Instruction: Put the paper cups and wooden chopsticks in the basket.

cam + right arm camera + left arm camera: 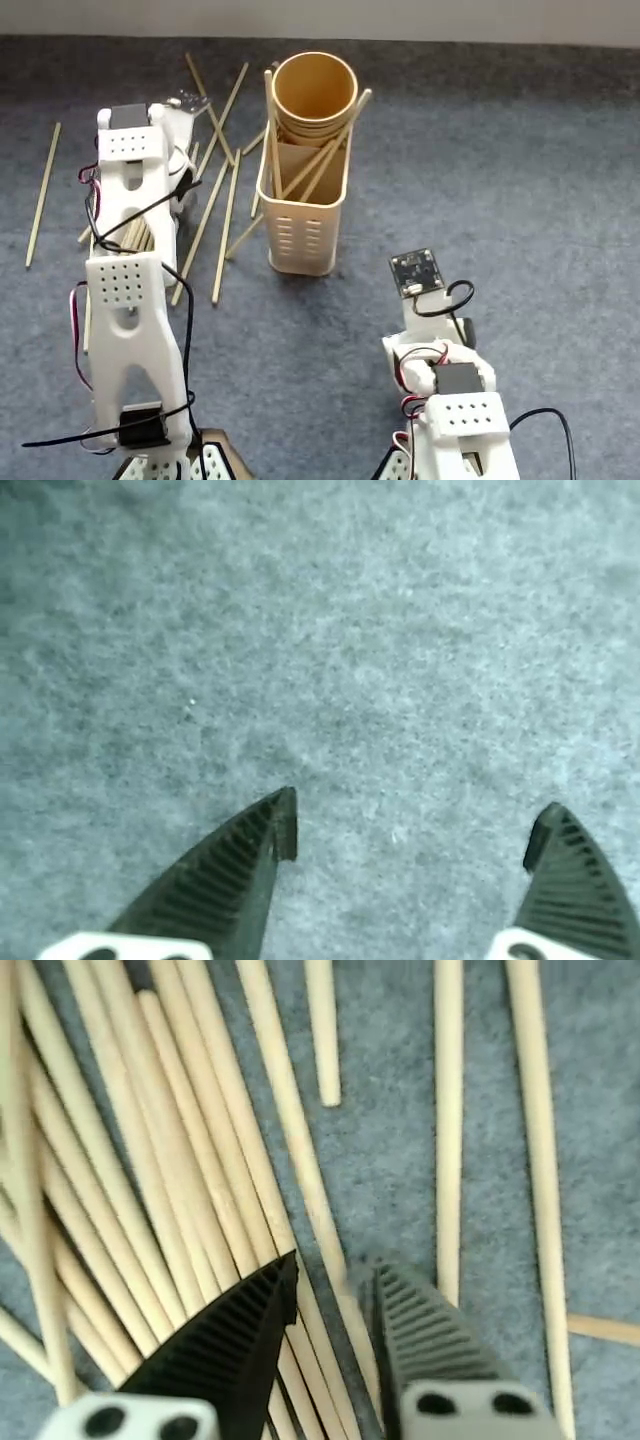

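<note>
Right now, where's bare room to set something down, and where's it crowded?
Free: grey mat right of the basket, down to the right gripper; also the patch just in front of the basket. Crowded: loose chopsticks left of the basket, under the left gripper.

High camera fixed, looking steeply down over the grey mat [520, 180]. Left wrist camera sits very close above the loose chopsticks [150, 1160] that the high view shows too. Right wrist camera faces the mat, close.
</note>
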Controlling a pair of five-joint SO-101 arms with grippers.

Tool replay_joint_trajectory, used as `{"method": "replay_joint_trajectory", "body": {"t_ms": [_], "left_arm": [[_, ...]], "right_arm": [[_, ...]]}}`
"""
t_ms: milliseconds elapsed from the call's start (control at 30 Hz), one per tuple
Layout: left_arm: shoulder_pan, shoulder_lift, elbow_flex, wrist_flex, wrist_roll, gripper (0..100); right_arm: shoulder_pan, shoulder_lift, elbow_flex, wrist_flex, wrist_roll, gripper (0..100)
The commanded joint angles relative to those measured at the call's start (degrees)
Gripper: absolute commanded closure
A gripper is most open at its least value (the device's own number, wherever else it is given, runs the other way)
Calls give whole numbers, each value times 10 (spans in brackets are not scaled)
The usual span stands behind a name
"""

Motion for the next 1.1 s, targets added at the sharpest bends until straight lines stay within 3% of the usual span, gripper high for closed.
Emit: {"method": "replay_joint_trajectory", "body": {"t_ms": [0, 233, 433, 767, 933, 1067], "left_arm": [[-17, 4, -1, -1, -4, 804], [-25, 44, -5, -1, -4, 816], [-23, 40, -6, -1, -4, 996], [-27, 18, -33, 5, -4, 995], [-64, -66, -86, 7, -3, 817], [-84, -101, -45, 7, -6, 820]], "right_arm": [[-6, -7, -15, 3, 5, 641], [-6, -7, -15, 3, 5, 641], [-6, -7, -15, 3, 5, 641], [-6, -7, -15, 3, 5, 641], [-6, -7, -15, 3, 5, 641], [-6, -7, -15, 3, 5, 641]]}}
